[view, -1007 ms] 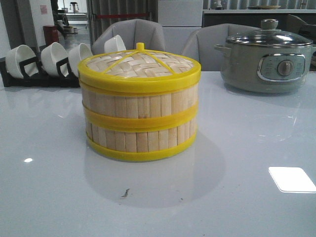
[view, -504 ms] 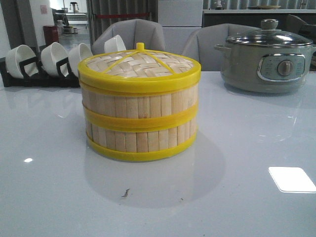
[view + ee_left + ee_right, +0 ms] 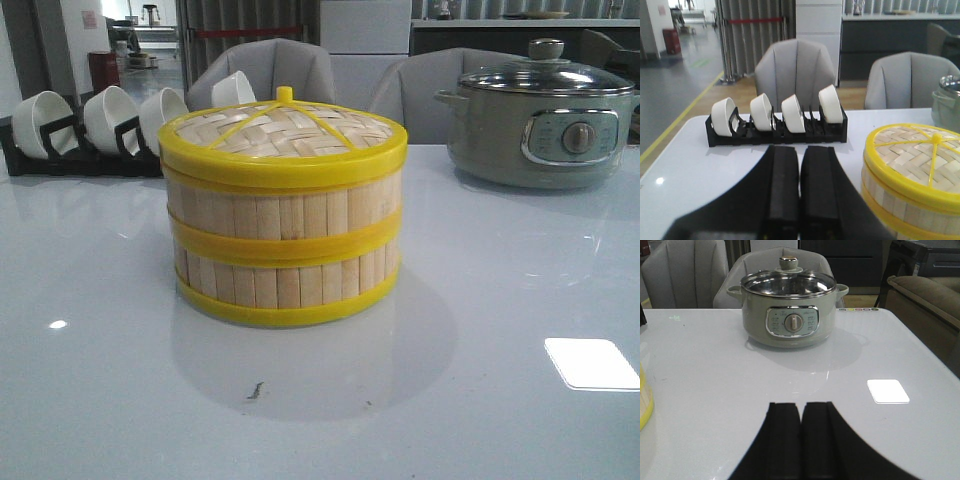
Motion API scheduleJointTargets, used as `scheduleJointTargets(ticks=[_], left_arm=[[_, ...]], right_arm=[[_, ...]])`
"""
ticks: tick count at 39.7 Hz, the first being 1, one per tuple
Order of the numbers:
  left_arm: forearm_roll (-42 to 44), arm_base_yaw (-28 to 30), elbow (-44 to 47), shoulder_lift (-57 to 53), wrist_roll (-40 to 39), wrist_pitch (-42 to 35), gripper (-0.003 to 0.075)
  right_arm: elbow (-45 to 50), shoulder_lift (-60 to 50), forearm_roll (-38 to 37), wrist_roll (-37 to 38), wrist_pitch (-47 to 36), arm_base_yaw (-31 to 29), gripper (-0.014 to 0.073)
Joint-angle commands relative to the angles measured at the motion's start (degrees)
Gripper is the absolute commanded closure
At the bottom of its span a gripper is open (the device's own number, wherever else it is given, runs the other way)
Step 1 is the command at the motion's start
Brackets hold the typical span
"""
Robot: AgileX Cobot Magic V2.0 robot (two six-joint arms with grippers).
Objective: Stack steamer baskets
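Note:
Two steamer baskets stand stacked in the middle of the table: the upper basket (image 3: 285, 205) rests on the lower basket (image 3: 285, 283). A woven bamboo lid (image 3: 283, 135) with a yellow rim and knob covers the top one. In the left wrist view the stack (image 3: 912, 200) sits beside my left gripper (image 3: 800, 150), which is shut with nothing in it. My right gripper (image 3: 801, 406) is also shut and holds nothing; only a sliver of the stack (image 3: 644, 402) shows at that view's edge. Neither gripper appears in the front view.
A grey electric pot (image 3: 540, 120) with a glass lid stands at the back right, seen also as the pot (image 3: 788, 312) ahead of my right gripper. A black rack of white bowls (image 3: 95, 125) stands at the back left. Grey chairs (image 3: 265, 70) line the table's far edge.

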Motion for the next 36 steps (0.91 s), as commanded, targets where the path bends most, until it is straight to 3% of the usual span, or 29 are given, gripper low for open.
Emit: scheduleJointTargets(ticks=[1, 6, 14, 27, 36], left_arm=[[-1.16, 1.27, 5.83, -4.45, -0.36, -14.52, 0.0634], [-2.99, 2.93, 14.77, -9.67, -0.36, -21.76, 0.0634], [-4.29, 5.67, 22.29, -16.31, -0.36, -22.75, 0.0634], [-4.05, 6.63, 22.23, -21.02, -0.36, -13.14, 0.0634], [-3.53, 6.52, 22.23, -21.02, 0.14, -11.79, 0.0634]], right_arm=[[-1.63, 0.30, -0.39, -0.43, -4.78, -0.35, 0.0526], [-1.63, 0.30, -0.39, -0.43, -4.78, -0.35, 0.0526], [-1.63, 0.30, -0.39, -0.43, -4.78, -0.35, 0.0526], [-1.63, 0.30, -0.39, -0.43, -4.73, -0.35, 0.0526], [-1.63, 0.30, -0.39, -0.43, -4.73, -0.35, 0.0526]])
